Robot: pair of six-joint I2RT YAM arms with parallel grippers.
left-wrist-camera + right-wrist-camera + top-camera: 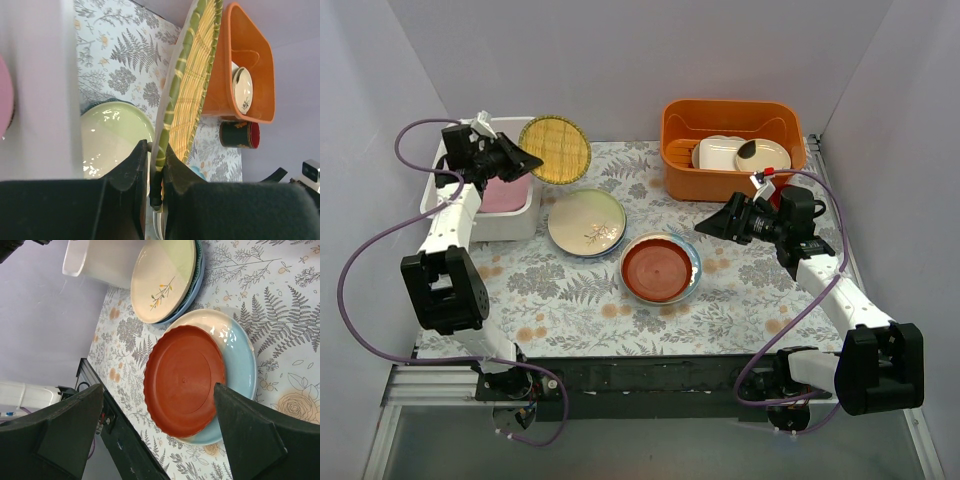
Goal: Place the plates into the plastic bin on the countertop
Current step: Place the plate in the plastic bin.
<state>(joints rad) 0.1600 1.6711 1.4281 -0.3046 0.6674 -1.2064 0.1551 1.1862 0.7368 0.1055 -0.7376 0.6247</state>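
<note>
The woven plate [555, 150] stands tilted on edge in the air beside the far right corner of the bin [502, 226]. The left jaws pinch its rim, closed tight onto it. A pink plate [501, 196] lies in the bin. The right jaws are spread wide and hold nothing, above the surface [750, 300] near a red plate [182, 380] stacked on a blue one [242, 365].

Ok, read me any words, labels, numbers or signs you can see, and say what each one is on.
No text can be read in any view.
Red and white tag on the right arm: too small to read.
Dark mug: any print is too blurred.
Cream plate: a leaf sprig drawing, no lettering.
</note>
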